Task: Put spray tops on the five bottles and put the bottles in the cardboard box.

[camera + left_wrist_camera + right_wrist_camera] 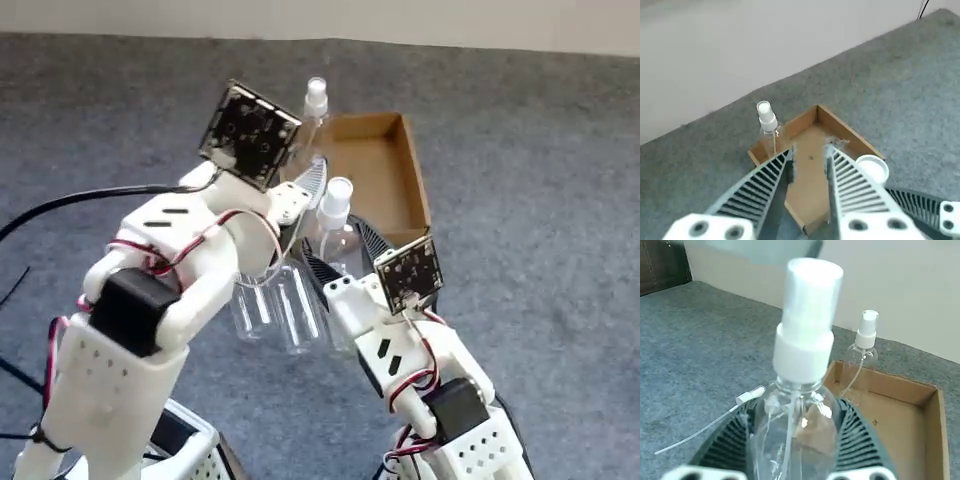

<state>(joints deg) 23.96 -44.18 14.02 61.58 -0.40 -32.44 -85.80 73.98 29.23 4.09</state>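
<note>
Spray bottle (801, 385): likely light, slick and thin-walled; squeeze it gently.
Your hold: right gripper (797, 440) clamps its body, below the shoulder.
Left gripper (809, 152): fingers parted, empty.

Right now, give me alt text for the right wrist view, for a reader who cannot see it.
The right gripper holds a clear bottle fitted with a white spray top. Behind it a cardboard box lies on grey carpet, with a second topped bottle standing at its far corner. A loose spray top with its tube lies on the carpet.
</note>
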